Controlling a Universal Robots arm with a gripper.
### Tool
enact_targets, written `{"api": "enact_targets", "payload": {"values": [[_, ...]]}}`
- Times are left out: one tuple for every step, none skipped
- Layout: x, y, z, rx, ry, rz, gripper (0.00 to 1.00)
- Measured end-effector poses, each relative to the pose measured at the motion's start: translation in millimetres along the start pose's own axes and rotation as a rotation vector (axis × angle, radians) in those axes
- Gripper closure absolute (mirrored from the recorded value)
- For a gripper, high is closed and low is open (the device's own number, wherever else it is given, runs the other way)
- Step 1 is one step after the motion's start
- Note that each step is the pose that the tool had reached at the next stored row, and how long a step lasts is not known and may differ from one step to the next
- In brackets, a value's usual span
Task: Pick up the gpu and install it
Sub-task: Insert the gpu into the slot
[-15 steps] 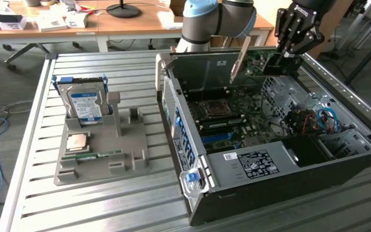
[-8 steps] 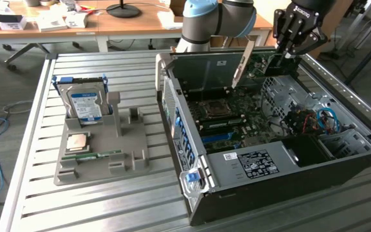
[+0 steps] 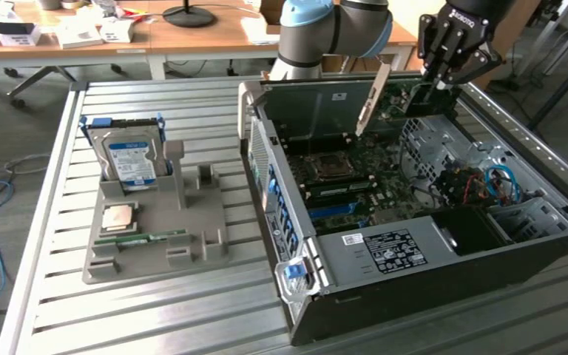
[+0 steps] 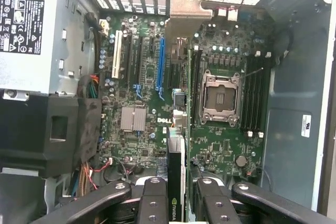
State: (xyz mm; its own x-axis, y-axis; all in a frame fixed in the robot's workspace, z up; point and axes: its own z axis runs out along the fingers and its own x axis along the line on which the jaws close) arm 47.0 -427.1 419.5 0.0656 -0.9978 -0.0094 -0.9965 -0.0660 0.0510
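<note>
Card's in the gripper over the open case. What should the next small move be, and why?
Probably a small sideways shift, not yet a descent. The gripper holds the gpu upright above the motherboard, and in the wrist view its edge seems to lie beside the long blue slot, not over it.

We saw the pincer (image 3: 444, 74) clamped on the gpu (image 3: 407, 100), holding it upright over the open computer case (image 3: 402, 296) on the slatted surface (image 3: 166, 310).
</note>
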Motion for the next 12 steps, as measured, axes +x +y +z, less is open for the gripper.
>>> {"api": "enact_targets", "payload": {"values": [[0.0, 0.1, 0.1, 0.0022, 0.0004, -0.003, 0.74], [0.0, 0.2, 0.2, 0.0046, 0.0008, -0.007, 0.74], [0.0, 0.2, 0.2, 0.0074, 0.0012, -0.011, 0.74], [0.0, 0.3, 0.2, 0.0110, 0.0016, -0.014, 0.74], [0.0, 0.4, 0.3, 0.0150, 0.0019, -0.018, 0.74], [0.0, 0.5, 0.3, 0.0195, 0.0022, -0.021, 0.74], [0.0, 0.6, 0.4, 0.0239, 0.0025, -0.024, 0.74], [0.0, 0.6, 0.4, 0.0286, 0.0027, -0.027, 0.74], [-0.1, 0.7, 0.5, 0.0330, 0.0029, -0.030, 0.74], [-0.1, 0.8, 0.5, 0.0368, 0.0030, -0.033, 0.74], [-0.1, 0.7, 0.5, 0.0376, 0.0033, -0.035, 0.74], [-0.1, 0.8, 0.4, 0.0376, 0.0034, -0.036, 0.74]]}}
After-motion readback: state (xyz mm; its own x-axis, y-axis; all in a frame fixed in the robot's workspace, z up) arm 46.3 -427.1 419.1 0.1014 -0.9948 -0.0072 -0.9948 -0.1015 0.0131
